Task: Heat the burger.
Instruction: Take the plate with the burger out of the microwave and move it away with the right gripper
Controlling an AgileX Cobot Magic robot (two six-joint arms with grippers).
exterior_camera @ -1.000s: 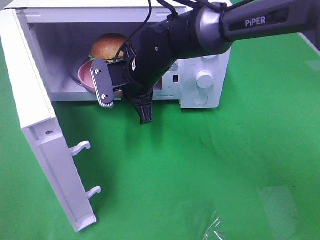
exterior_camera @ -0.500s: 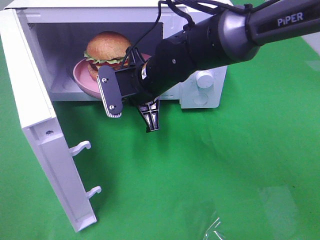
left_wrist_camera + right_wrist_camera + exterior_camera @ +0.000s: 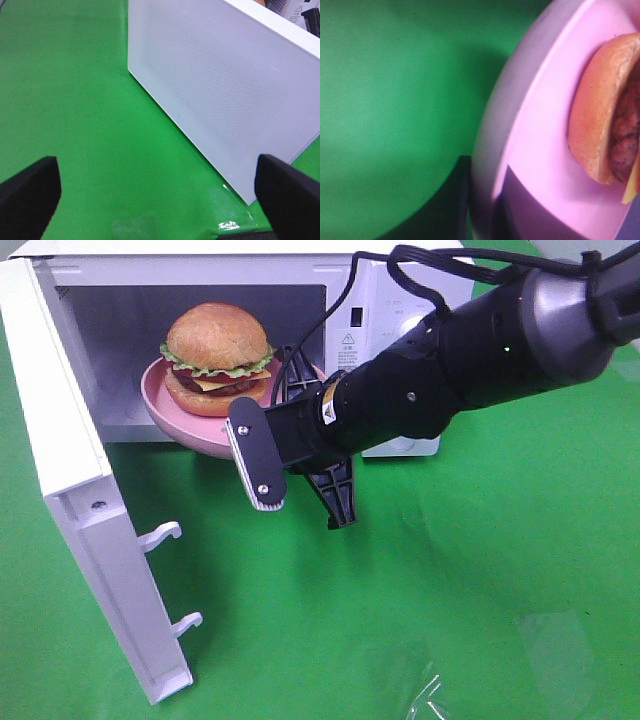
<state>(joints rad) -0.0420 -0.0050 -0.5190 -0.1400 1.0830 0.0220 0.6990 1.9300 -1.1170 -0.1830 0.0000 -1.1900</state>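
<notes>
At far left, microwave door (image 3: 80,510) hangs open. Next, burger (image 3: 217,348) sits on pink plate (image 3: 165,405) at cavity mouth. Right gripper (image 3: 300,475) grips plate's near rim. Burger's soft, stacked, likely top-heavy, so hold plate, not bun. Left gripper (image 3: 150,192) spread wide, empty, beside door.

Burger (image 3: 217,358) upright on pink plate (image 3: 165,410), at microwave opening (image 3: 110,330).
</notes>
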